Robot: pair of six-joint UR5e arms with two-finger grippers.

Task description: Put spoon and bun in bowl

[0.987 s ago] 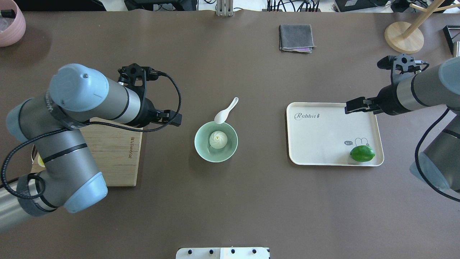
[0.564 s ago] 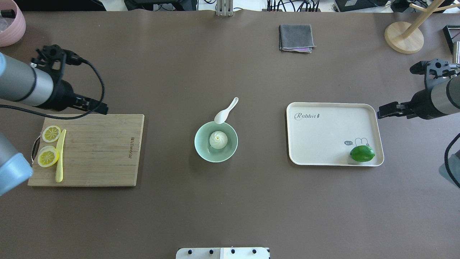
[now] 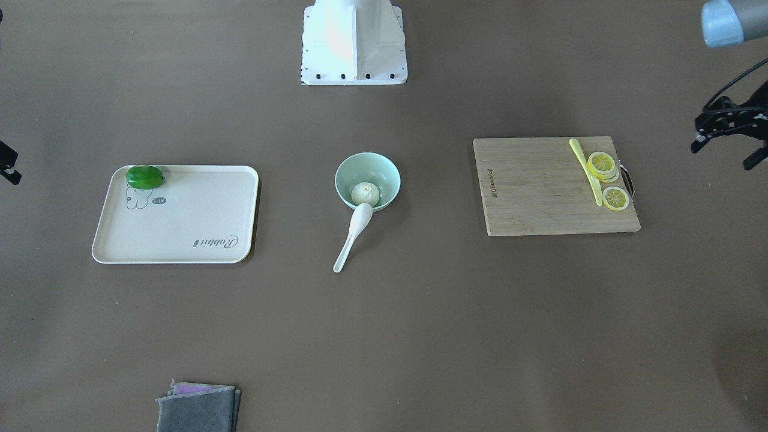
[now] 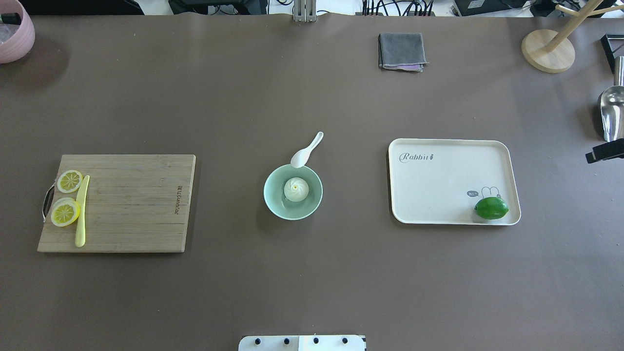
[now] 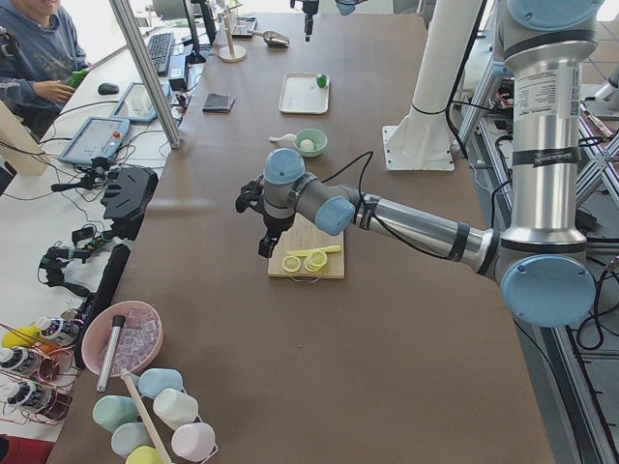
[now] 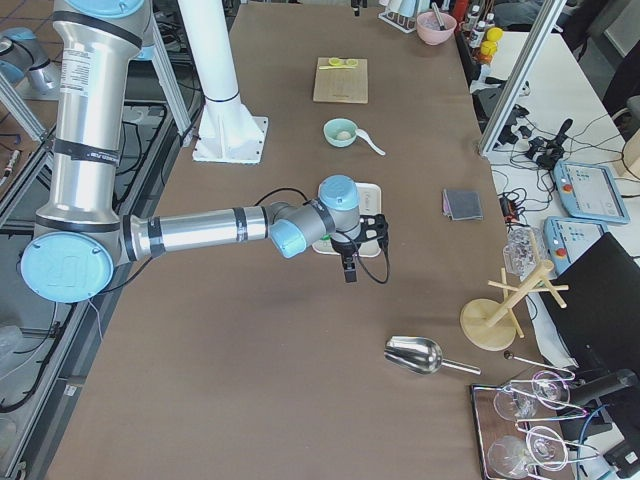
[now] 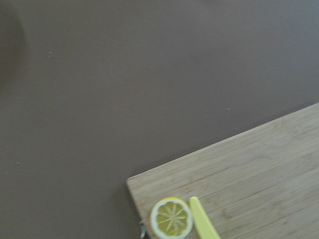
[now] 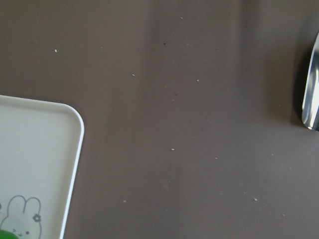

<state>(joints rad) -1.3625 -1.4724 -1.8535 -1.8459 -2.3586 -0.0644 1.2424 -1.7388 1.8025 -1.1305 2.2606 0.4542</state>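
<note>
— Well, from the front: the small white pleated bun (image 3: 365, 193) sits inside the round mint-green bowl (image 3: 387, 174). The glossy white soup spoon (image 3: 351, 240) lies outside, scoop touching the rim.
— Overhead, its handle slants away from the robot, toward the side of the right gripper (image 4: 602, 152). In the left side view, the left gripper (image 5: 263, 244) is about as far off. Both claws are open.

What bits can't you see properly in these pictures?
Left claw: front-facing view, cut off by the right edge.
Right claw: overhead view, only a black tip at the edge.
Spoon scoop: overhead view, too small to tell if it touches the bowl rim.
</note>
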